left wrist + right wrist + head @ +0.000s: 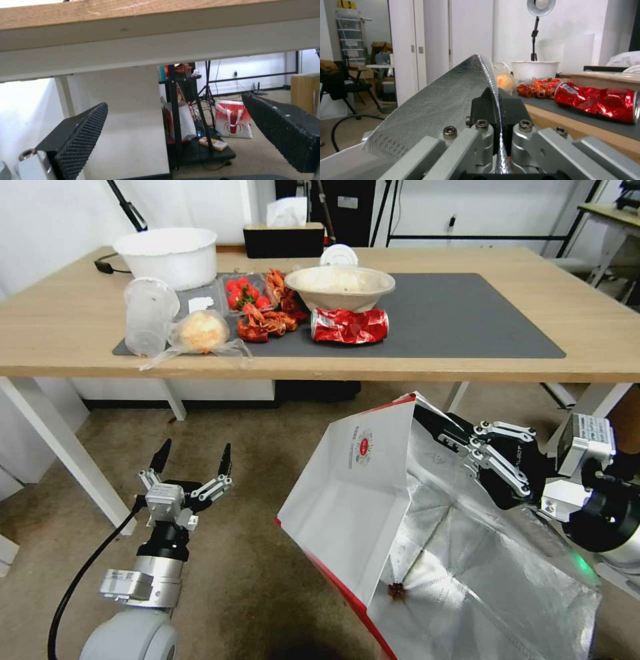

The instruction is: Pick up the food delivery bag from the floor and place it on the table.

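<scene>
The food delivery bag (360, 493) hangs tilted in front of the table (467, 253), its top corner just below the front edge. Its white side with the round red logo faces left, and its mouth shows crinkled silver foil (433, 107). My right gripper (427, 420) is shut on the bag's upper rim, the foil edge pinched between its black fingers (486, 105). The bag's lower part runs out of the head view, so contact with the floor (253, 553) cannot be told. My left gripper (194, 453) stands open and empty, low at the left, below the tabletop (133, 15).
On the dark grey mat (467, 320) lie a crushed red can (349, 325), a pale bowl (340, 287), crayfish shells, strawberries, a bagged bun and a plastic cup (148, 317). A white tub (167, 255) and a tissue box (283, 239) stand behind. A white table leg (60, 447) slants near the left arm.
</scene>
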### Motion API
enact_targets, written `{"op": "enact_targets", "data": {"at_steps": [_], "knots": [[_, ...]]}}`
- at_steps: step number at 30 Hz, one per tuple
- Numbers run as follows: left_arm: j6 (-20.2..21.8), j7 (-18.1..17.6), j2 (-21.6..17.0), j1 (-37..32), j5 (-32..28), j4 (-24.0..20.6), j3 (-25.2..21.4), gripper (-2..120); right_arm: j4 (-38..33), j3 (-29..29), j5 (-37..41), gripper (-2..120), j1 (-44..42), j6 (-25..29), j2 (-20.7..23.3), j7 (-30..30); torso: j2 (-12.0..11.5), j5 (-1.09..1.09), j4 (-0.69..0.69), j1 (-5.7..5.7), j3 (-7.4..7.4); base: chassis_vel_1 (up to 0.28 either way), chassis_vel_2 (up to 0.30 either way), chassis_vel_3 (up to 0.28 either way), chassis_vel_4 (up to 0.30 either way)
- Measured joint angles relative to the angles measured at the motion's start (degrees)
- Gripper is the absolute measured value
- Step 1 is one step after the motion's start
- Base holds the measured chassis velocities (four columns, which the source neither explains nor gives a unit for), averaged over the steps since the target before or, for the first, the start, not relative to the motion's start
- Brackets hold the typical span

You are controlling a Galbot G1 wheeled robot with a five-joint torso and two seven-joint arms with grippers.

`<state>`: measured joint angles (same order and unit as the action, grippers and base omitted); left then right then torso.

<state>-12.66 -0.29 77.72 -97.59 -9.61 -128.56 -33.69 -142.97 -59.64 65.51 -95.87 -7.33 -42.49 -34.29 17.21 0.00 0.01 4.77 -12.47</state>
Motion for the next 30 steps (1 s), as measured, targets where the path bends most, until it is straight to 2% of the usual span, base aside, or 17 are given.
{"op": "enact_targets", "data": {"at_steps": [30], "knots": [[0.6,0.0,0.0,-0.1,0.2,-0.5,-0.3,100,2.9,-0.2,2.8,0,0.8,-0.6,0.8,-3.4,7.1,0.00,0.00,2.23,-4.82,0.000,0.000,0.000,0.000]]}}
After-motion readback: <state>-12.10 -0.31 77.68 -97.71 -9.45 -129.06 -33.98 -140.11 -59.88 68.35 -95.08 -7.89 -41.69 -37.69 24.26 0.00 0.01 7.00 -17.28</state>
